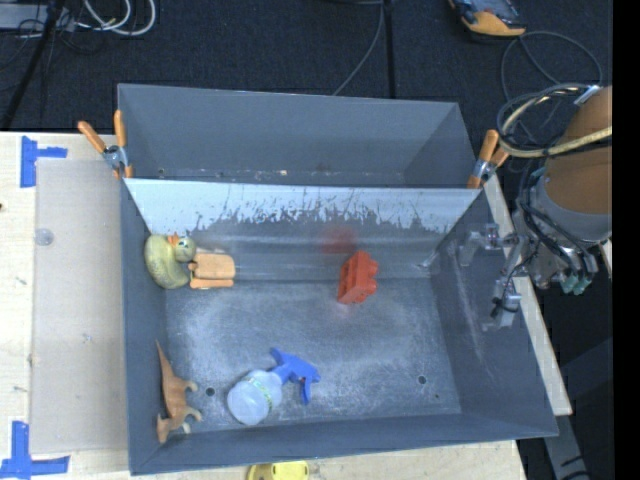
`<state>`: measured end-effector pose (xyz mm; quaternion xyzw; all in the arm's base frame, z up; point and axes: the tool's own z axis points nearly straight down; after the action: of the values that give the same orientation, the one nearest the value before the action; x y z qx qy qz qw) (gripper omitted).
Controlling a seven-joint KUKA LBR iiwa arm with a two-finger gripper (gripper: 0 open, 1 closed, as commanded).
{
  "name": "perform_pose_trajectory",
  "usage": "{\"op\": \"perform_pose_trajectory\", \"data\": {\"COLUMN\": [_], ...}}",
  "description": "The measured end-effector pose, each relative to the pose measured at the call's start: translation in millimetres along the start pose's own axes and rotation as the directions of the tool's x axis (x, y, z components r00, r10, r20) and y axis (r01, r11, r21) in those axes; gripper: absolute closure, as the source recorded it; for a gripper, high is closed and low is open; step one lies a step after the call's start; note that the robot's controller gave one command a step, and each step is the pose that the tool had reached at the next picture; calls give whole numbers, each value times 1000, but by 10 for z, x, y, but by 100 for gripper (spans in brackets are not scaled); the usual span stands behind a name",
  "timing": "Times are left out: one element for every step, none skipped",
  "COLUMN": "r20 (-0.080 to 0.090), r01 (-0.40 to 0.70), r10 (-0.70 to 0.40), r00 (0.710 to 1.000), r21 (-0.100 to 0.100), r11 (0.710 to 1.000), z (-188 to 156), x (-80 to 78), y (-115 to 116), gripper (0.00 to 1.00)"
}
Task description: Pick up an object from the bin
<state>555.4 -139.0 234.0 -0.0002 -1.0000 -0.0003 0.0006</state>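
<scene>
My gripper hangs at the bin's right wall, over the sloping side and above the floor. The nearest thing is a red blocky piece standing near the middle of the bin, well to the gripper's left and apart from it. A clear spray bottle with a blue trigger head lies on its side near the front wall. Nothing shows in the gripper.
A yellow-green duck toy leans against a tan ridged piece at the left wall. A brown dinosaur figure lies in the front left corner. The arm and its cables stand outside the bin's right rim.
</scene>
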Motion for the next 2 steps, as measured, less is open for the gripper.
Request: {"op": "perform_pose_trajectory", "data": {"r20": [1,-9], "r01": [44,59], "r10": [-44,-59], "r00": [999,998], "r21": [1,-3], "r11": [999,998], "z": [465,876], "x": [465,859], "y": [424,801], "gripper": [0,0]}}
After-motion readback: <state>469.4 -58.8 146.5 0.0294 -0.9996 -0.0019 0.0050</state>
